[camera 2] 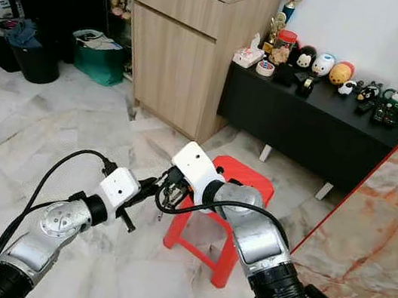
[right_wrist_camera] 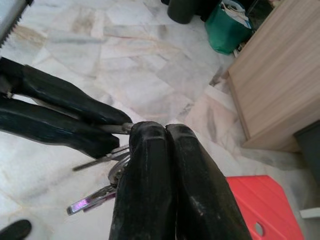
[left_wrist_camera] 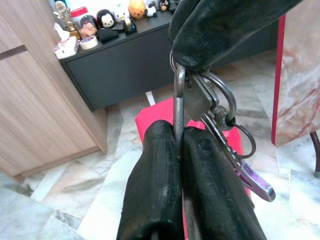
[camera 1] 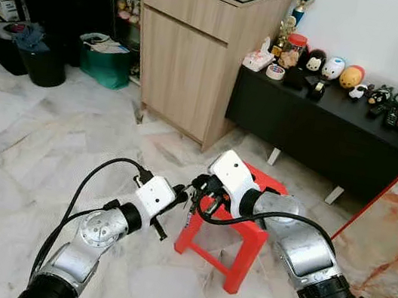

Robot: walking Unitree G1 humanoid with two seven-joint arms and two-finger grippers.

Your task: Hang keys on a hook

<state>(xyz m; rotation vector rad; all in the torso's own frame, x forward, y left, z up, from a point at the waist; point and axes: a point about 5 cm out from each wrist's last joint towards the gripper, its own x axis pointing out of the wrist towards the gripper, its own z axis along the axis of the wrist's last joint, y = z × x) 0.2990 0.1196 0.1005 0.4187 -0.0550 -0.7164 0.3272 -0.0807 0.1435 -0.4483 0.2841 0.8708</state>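
Gripping the keys point(left_wrist_camera: 207, 107) together, left gripper point(camera 1: 186, 192) and right gripper point(camera 1: 198, 189) jaws both closed on them (apparently mid-handover); hanging remains undone.

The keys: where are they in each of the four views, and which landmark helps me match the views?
Left eye view: keys between the two tools, left of the red stool.
Right eye view: keys, again between the tools, left of the stool.
Left wrist view: keys pinched at centre, stool behind.
Right wrist view: keys beside the fingers.
Shared landmark: the red stool.
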